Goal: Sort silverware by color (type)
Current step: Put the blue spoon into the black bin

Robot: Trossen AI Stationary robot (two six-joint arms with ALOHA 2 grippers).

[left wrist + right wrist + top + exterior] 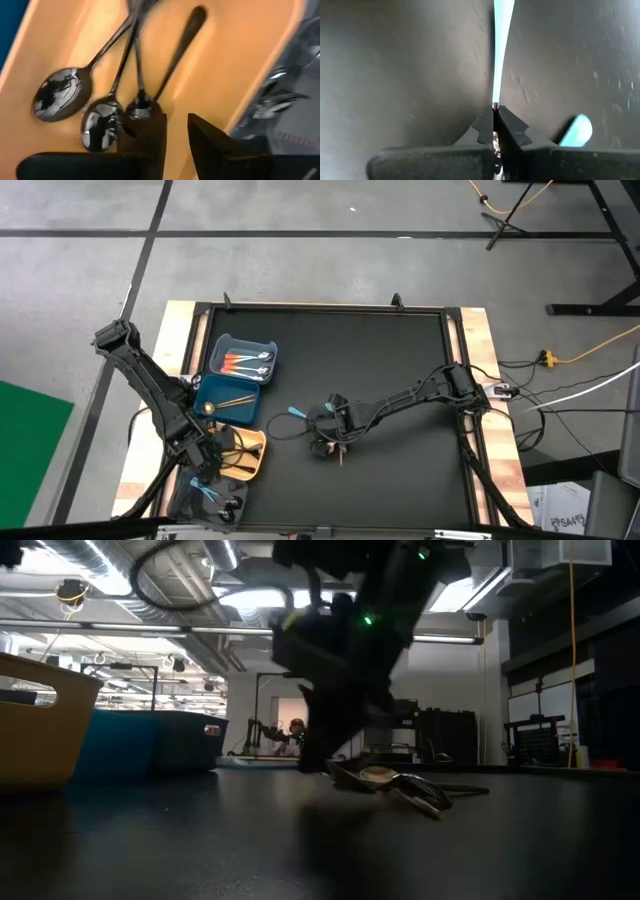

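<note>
Blue plastic first: the light blue bin at the bench's left is seen holding orange-handled pieces with silver heads; a gold piece is laid across the darker blue bin just beside it; black spoons are lying in the yellow bin below that, with the left hand parked right over them, fingers a narrow gap apart and nothing gripped. Near the middle of the black bench, the right hand is pinched tight on the thin handle of a light blue utensil; another light blue piece is left on the mat just beside that hand.
</note>
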